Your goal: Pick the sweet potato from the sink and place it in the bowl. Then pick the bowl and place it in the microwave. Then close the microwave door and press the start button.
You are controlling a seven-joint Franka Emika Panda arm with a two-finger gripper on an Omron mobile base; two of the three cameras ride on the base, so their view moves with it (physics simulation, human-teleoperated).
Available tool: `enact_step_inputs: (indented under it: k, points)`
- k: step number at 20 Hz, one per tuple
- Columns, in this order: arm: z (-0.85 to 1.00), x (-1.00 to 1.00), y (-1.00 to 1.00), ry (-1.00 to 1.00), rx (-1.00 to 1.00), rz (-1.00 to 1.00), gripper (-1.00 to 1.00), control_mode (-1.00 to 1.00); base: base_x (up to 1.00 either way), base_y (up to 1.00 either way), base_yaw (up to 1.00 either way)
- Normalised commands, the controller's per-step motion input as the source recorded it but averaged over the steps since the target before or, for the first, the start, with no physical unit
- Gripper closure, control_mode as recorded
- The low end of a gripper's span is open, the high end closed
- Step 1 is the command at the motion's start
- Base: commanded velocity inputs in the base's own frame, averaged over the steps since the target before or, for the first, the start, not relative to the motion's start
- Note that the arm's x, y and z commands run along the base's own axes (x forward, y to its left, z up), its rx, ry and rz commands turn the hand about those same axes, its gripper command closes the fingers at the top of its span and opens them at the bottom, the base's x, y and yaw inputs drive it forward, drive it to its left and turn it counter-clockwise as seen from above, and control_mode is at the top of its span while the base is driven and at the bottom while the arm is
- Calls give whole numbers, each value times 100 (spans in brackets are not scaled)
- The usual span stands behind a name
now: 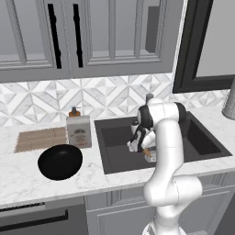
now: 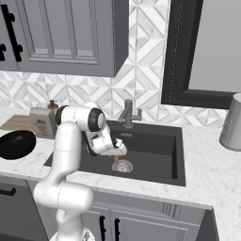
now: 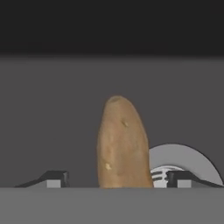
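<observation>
Simulated kitchen, marble counter (image 1: 27, 183). Sweet potato (image 3: 122, 144) lying on the floor of the sink (image 1: 202, 140) beside the round drain (image 3: 188, 159), framed between the spread fingers of the gripper (image 3: 117, 178), not yet clamped. Black bowl (image 1: 60, 161) waiting on the counter left of the basin, well apart. Judged stage: opening pick only; bowl loading, microwave transfer, door closing and start press all outstanding.

Arm folded forward and downward; gripper (image 3: 113, 178) pointing down, its two fingertips (image 3: 54, 178) spread wide apart.
</observation>
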Motion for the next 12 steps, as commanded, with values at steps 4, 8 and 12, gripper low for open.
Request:
enact_step_inputs:
  k: [4, 8, 12]
  points:
    - [-45, 3, -14, 0, 0, 0, 100, -100, 0, 0, 0]
    - [-41, -20, -20, 0, 0, 0, 100, -100, 0, 0, 0]
    - [-7, -59, 0, -11, 0, 0, 100, -100, 0, 0, 0]
